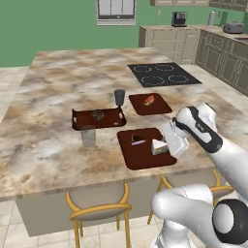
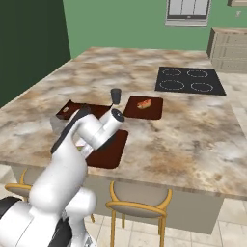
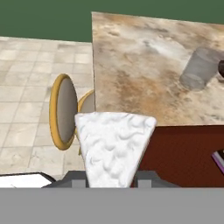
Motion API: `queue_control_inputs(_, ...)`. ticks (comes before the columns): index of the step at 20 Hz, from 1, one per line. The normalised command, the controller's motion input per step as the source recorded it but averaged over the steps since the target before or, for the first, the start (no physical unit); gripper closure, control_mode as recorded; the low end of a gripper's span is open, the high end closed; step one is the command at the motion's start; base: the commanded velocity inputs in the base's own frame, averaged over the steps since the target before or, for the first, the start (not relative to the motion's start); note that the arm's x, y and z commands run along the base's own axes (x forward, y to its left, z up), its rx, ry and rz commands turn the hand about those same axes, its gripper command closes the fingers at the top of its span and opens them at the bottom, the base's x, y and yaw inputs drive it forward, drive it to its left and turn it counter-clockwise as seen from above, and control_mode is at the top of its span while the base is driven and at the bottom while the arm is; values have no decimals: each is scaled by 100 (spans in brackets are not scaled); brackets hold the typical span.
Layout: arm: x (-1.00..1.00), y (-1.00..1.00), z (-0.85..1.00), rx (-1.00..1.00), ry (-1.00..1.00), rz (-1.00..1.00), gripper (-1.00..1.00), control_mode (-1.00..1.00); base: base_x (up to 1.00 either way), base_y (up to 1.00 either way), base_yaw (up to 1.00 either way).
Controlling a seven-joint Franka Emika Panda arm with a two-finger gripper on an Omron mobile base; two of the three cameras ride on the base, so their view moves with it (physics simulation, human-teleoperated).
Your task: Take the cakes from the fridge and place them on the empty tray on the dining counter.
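We hold the white cake slice (image 3: 114,146) pinched in the pincer (image 3: 111,177), low over the near edge of the empty tray (image 1: 145,156), positioned for release. 1 darker slice (image 1: 138,140) already lies on that tray. Beyond on the counter (image 1: 48,135) stand a glass (image 1: 88,136) and 2 other trays.

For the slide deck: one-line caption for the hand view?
Gripper shut on the white cake, held above the near edge of the red-brown tray on the counter.
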Motion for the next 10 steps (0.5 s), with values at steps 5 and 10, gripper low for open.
queue_control_inputs(5, 42, 0, -39, 0, 7, 2, 100, -100, 0, 0, 0)
queue_control_inputs(10, 40, 0, -42, 0, 1, 1, 100, -100, 0, 0, 0)
